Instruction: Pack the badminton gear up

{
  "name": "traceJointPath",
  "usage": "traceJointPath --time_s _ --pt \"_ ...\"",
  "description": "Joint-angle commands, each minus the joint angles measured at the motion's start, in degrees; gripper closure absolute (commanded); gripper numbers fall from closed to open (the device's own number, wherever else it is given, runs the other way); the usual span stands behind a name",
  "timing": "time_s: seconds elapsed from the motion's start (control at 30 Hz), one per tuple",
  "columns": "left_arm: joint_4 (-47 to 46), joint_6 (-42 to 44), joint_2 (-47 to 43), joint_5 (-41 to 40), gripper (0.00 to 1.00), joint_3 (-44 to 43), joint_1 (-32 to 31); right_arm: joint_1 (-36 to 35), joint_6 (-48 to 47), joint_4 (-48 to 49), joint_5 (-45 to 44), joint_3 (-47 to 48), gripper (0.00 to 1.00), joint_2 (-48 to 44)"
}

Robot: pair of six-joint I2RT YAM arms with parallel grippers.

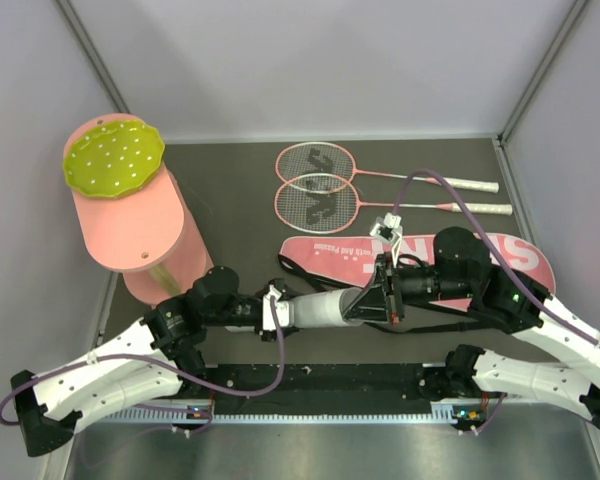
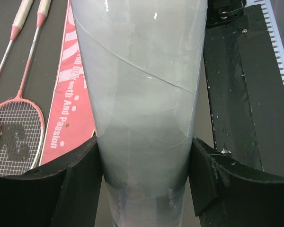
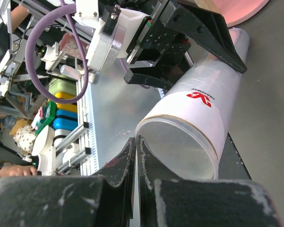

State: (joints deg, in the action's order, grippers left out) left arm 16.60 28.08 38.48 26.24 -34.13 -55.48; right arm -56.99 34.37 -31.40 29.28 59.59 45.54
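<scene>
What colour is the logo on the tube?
The logo is red, on the tube near its open end; clearest in the right wrist view.

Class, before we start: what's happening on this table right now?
The left gripper clasps the white tube, held sideways between the two arms. The right gripper, shut and empty, points at the tube's open mouth. The pink rackets and the pink bag lie behind, unpacked.
</scene>
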Motion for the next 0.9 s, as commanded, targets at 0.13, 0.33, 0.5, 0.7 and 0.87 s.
traceJointPath --time_s 0.13,0.33,0.5,0.7,0.87 --pt "-4.4 1.5 -3.8 4.9 1.00 -1.1 0.1 -0.8 1.9 6.0 4.6 -1.1 1.00 -0.6" --pt "-5.2 2.6 -5.4 7.2 1.00 -0.2 0.1 -0.8 3.1 8.2 7.5 -1.6 1.00 -0.3" --pt "-5.4 2.8 -5.7 5.9 1.00 -0.1 0.1 -0.8 4.2 10.1 9.7 -1.7 1.00 0.8" --pt "-5.4 2.5 -5.5 3.5 1.00 -0.3 0.1 -1.1 5.4 11.9 10.6 -2.4 1.00 1.2" --pt "-5.4 2.5 -5.5 2.6 1.00 -0.4 0.1 -3.0 5.7 12.2 10.0 -2.3 1.00 2.0"
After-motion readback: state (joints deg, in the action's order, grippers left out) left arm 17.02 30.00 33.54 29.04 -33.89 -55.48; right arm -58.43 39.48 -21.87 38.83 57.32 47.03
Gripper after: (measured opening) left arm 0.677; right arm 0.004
